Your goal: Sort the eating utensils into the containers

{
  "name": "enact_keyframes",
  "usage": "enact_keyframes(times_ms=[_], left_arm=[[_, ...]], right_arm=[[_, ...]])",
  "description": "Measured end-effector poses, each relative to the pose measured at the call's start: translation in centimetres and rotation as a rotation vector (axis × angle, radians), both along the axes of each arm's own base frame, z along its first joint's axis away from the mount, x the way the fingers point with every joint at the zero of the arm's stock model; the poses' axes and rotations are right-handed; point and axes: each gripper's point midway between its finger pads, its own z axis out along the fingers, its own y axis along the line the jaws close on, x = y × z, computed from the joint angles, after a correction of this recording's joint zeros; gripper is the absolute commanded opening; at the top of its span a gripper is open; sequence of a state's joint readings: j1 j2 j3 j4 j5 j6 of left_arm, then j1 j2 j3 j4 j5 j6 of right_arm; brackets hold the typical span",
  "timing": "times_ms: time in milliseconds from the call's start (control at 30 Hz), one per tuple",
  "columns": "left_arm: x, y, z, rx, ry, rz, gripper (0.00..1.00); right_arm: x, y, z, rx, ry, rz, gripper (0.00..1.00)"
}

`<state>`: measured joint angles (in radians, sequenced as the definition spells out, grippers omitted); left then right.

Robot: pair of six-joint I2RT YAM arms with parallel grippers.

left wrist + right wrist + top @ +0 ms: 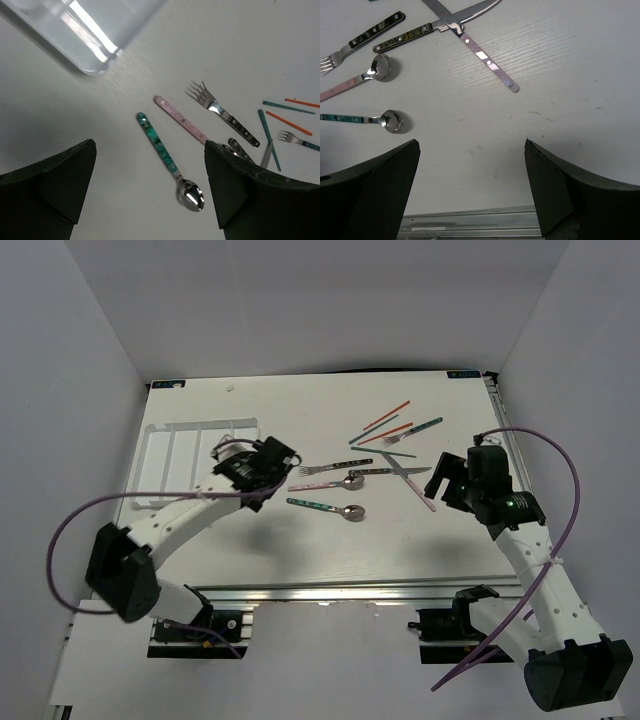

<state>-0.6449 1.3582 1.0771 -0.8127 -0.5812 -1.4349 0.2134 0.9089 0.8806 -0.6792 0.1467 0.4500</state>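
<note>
Left gripper point(150, 150), just beside the white tray's point(165, 455) right edge, and right gripper point(471, 150), well to its right, both hang with jaws spread and empty, while the teal spoon point(167, 160), pink spoon point(180, 120), forks point(222, 110), crossed knives point(465, 35) and what seem to be thin chopsticks point(388, 418) lie loose on the table point(300, 550) right of the tray.

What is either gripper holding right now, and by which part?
Nothing is held. The left gripper and the right gripper both stand open with nothing between the jaws; the teal-handled spoon and the pink-handled knife lie free on the table.
</note>
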Motion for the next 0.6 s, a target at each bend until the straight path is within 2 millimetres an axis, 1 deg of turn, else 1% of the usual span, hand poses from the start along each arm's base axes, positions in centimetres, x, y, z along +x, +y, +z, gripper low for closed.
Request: enact_keyframes(times_ms=[67, 133, 267, 333, 400, 467, 500, 567, 600], left_arm=[[0.9, -2.5, -1.3, -0.004, 0.026, 0.008, 0.96], [1.6, -4.6, -3.2, 0.006, 0.063, 0.02, 0.95], [2.3, -7.4, -7.7, 0.053, 0.151, 0.028, 0.91], [2.6, -8.7, -9.3, 0.073, 0.178, 0.023, 0.9], [2.8, -10.0, -10.3, 0.084, 0.195, 0.014, 0.89], [3.0, -11.1, -10.9, 0.086, 0.205, 0.006, 0.84], [3.1, -11.5, -11.2, 0.086, 0.21, 0.006, 0.82], [2.8, -12.0, -11.7, 0.09, 0.224, 0.002, 0.79], [2.7, -12.0, -11.8, 0.09, 0.23, 0.004, 0.71]], right_arm=[[-0.2, 0.2, -0.4, 0.01, 0.013, 0.007, 0.89], [-0.4, 0.5, -0.6, 0.023, 0.02, 0.018, 0.89], [-0.6, 1.1, -0.7, 0.048, 0.023, 0.043, 0.89], [-0.7, 1.2, -0.6, 0.054, 0.019, 0.05, 0.89], [-0.7, 1.3, -0.5, 0.059, 0.013, 0.054, 0.89], [-0.8, 1.4, -0.3, 0.063, 0.008, 0.06, 0.89], [-0.8, 1.5, -0.3, 0.067, 0.006, 0.066, 0.89], [-0.8, 1.7, -0.4, 0.074, -0.001, 0.076, 0.89], [-0.8, 1.8, -0.5, 0.076, 0.001, 0.08, 0.89]])
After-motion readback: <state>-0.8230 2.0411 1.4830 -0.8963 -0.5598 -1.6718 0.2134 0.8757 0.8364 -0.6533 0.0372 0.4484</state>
